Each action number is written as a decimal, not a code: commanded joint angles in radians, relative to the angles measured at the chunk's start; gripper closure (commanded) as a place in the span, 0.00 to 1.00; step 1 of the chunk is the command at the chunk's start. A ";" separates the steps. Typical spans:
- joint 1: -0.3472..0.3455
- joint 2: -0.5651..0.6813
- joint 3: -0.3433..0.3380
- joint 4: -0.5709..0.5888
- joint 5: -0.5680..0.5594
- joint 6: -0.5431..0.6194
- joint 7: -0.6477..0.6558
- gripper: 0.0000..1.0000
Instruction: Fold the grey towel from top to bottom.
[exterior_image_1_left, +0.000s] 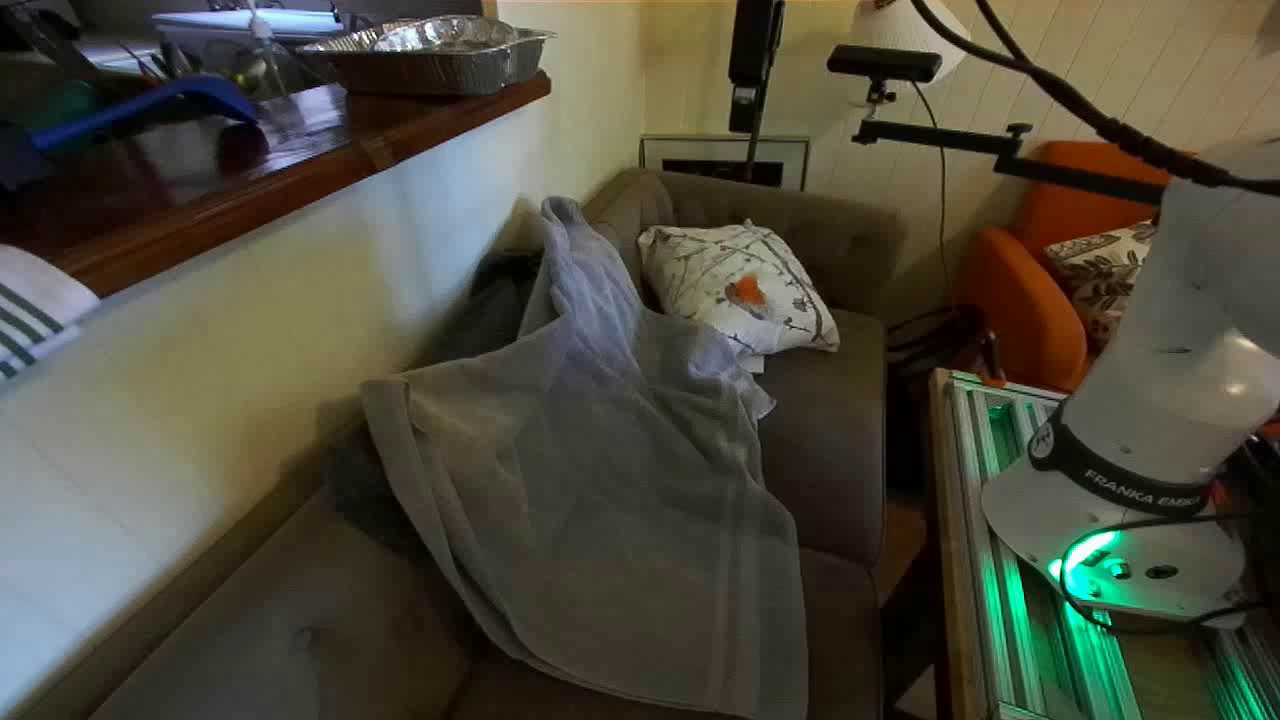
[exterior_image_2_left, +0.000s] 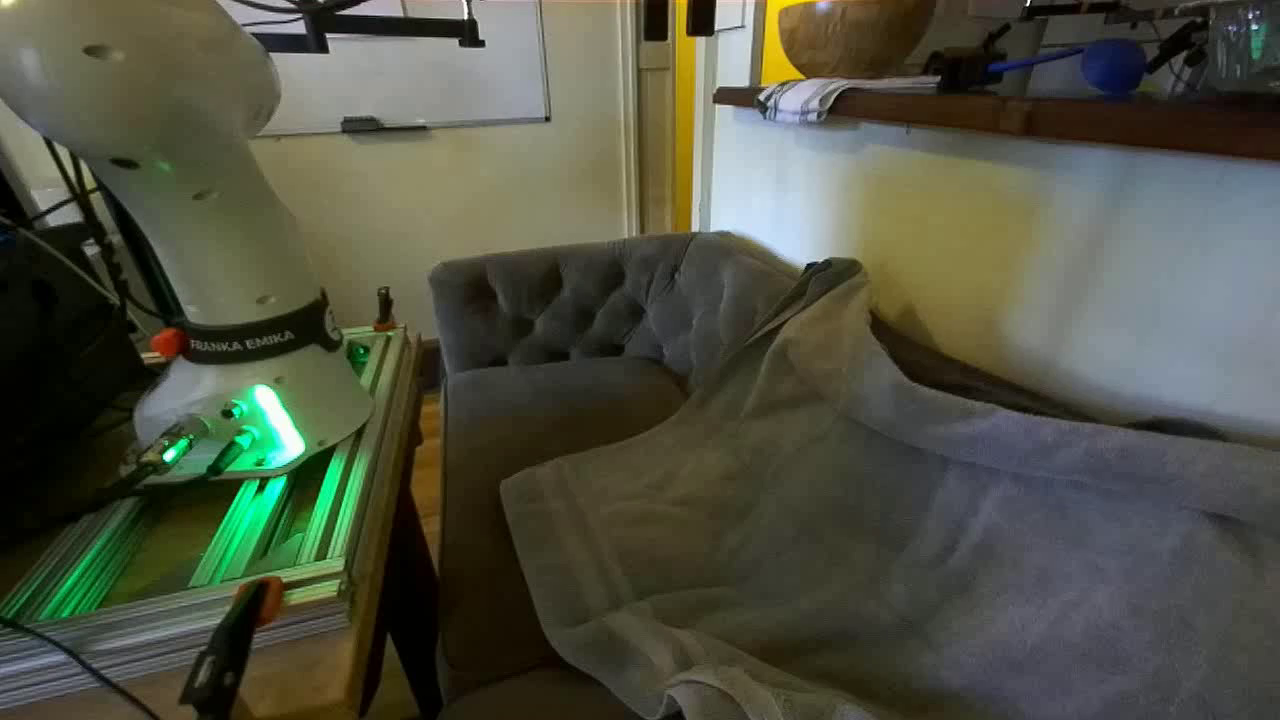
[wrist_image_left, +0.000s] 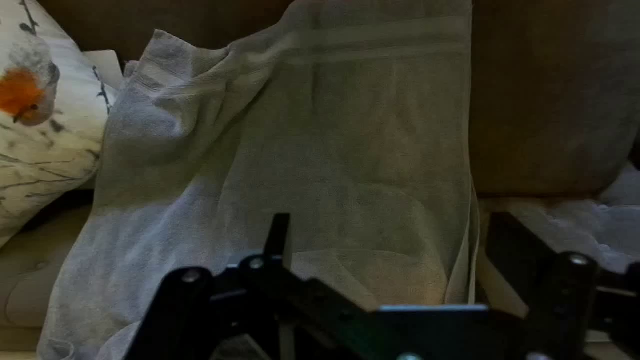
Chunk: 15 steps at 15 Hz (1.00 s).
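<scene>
Black band (exterior_image_2_left: 265, 342) low on white robot arm (exterior_image_2_left: 225, 230) reads "FRANKA EMIKA", circular logo (exterior_image_1_left: 1043, 441) alongside; green light (exterior_image_2_left: 278, 425) glows below. Grey towel (exterior_image_1_left: 620, 480) lies rumpled over tufted sofa (exterior_image_2_left: 560, 410), just beside white bird-print cushion (exterior_image_1_left: 735, 287). Gripper (wrist_image_left: 390, 222) in wrist view: jaws wide apart, towel visible between them.

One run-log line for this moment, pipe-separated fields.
tool: open, holding nothing | grey towel: rumpled, draped over sofa | patterned cushion: on sofa | fold: apparently unfinished
</scene>
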<state>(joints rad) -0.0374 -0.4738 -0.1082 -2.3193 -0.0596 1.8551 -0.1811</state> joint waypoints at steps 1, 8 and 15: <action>-0.003 0.001 0.003 0.002 0.002 -0.003 -0.001 0.00; 0.025 0.053 -0.015 0.032 0.118 0.057 0.007 0.00; 0.032 0.374 0.050 0.175 0.289 0.331 0.233 0.00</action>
<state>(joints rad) -0.0003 -0.2743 -0.0889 -2.2497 0.1965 2.1166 -0.0785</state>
